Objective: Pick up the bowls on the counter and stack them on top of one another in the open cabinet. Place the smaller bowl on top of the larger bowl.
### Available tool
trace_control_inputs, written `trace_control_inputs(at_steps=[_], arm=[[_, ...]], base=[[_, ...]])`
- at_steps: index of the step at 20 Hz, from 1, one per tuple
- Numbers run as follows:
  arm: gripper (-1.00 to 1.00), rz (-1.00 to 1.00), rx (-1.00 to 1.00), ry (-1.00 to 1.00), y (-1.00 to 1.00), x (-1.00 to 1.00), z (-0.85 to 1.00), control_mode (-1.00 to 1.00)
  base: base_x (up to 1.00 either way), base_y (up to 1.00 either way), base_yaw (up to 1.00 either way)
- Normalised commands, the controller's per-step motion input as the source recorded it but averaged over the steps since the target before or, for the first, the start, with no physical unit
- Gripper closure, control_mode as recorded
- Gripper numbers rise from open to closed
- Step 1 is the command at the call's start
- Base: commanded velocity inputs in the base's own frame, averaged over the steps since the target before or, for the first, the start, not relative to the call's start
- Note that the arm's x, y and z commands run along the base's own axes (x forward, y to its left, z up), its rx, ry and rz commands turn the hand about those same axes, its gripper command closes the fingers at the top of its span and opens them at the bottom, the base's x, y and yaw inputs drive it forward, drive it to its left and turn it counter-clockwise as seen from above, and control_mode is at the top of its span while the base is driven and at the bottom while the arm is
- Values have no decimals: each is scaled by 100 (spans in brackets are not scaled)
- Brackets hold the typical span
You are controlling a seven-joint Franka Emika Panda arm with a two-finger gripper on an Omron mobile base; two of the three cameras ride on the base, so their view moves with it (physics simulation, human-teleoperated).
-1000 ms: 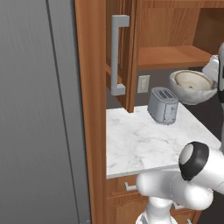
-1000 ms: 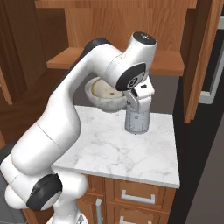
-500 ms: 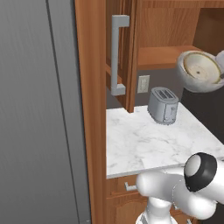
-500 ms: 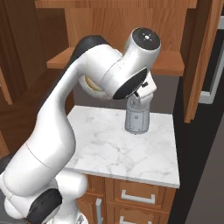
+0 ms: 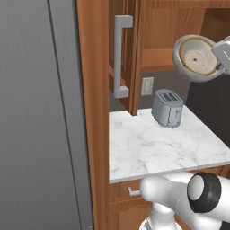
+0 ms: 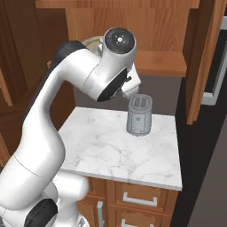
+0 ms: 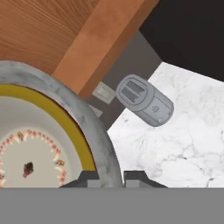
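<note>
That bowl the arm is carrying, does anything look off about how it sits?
Yes. The bowl is tipped steeply on its side in the air beside the cabinet shelf, its cream inside facing outward rather than up. The gripper pinches only its rim. The toaster stands upright on the counter.

Grey toaster [image 5: 167, 108] upright – wall outlet [image 5: 147, 86] behind; tall grey panel [image 5: 40, 112] left.

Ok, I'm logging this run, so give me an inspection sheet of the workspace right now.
Surface: marble counter, toaster standing at its back.
Job's things: one bowl held up in the air, tilted on edge, level with the open cabinet shelf; a second bowl not made out.
Clutter: grey toaster.
Grippers: gripper shut on the bowl's rim.
Cables: nothing seen.
Surroundings: wall outlet, tall grey panel, drawers.
</note>
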Motion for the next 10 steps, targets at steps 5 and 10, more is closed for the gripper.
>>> trace_control_inputs(at_steps=[5,10], arm=[[100,-14,-4,0,44,61,22,-100],[100,-1,0,5,2,12,10,-100]], base=[[0,0,0],[0,0,0]])
